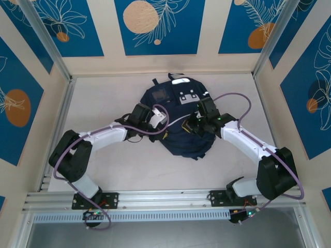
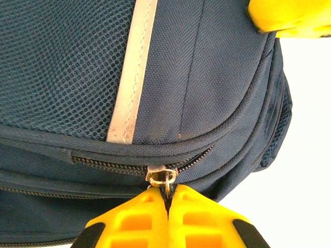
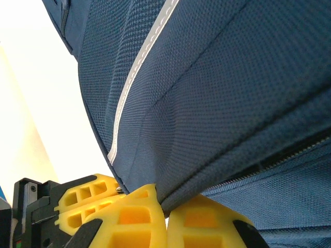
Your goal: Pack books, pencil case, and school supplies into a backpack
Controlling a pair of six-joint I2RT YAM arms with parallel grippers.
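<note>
Pinching the zipper pull [image 2: 166,177] of the backpack [image 2: 67,67] with the left hand [image 2: 167,194], clenched tight on the small ring right at its tips. Gripping a fold of the same navy fabric with the right hand [image 3: 164,202], jaws closed on it. Resting on the table [image 1: 103,93] between both hands, white stripe [image 2: 132,77] running away beyond the left hand.

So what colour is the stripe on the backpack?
The stripe is white; clearest in the left wrist view.
</note>
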